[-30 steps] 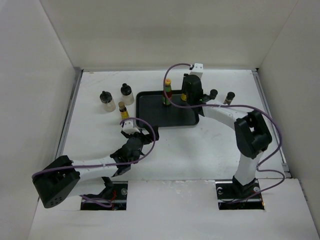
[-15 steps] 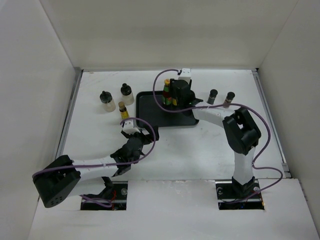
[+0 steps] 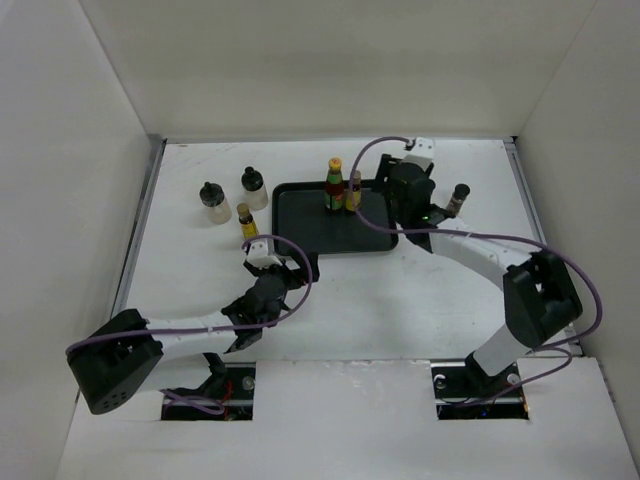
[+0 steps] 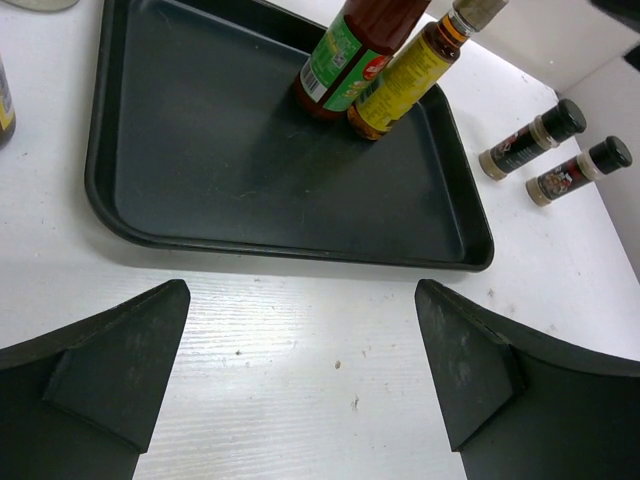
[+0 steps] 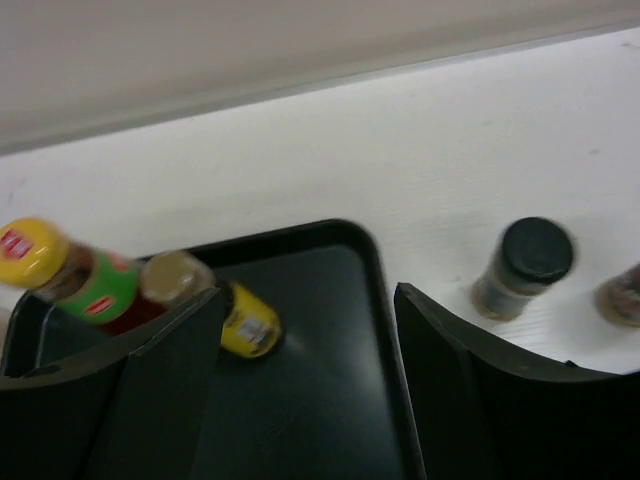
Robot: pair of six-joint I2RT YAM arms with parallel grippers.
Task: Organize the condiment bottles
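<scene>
Matt black plastic tray [image 4: 150,215] on white painted wooden table [image 4: 300,360].

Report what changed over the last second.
The right gripper set a yellow-labelled bottle on the tray beside the red bottle, let go, and drew back rightward, jaws open. The left gripper and the other bottles stayed put.

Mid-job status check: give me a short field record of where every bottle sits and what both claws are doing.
tray: black tray, two bottles inside
on tray: red bottle and amber bottle, upright, side by side, far edge
left of tray: squat bottle, second squat bottle, slim bottle
right of tray: inner shaker, outer shaker
left claw: open, empty, near tray's front edge
right claw: open, empty, by tray's far right corner
</scene>
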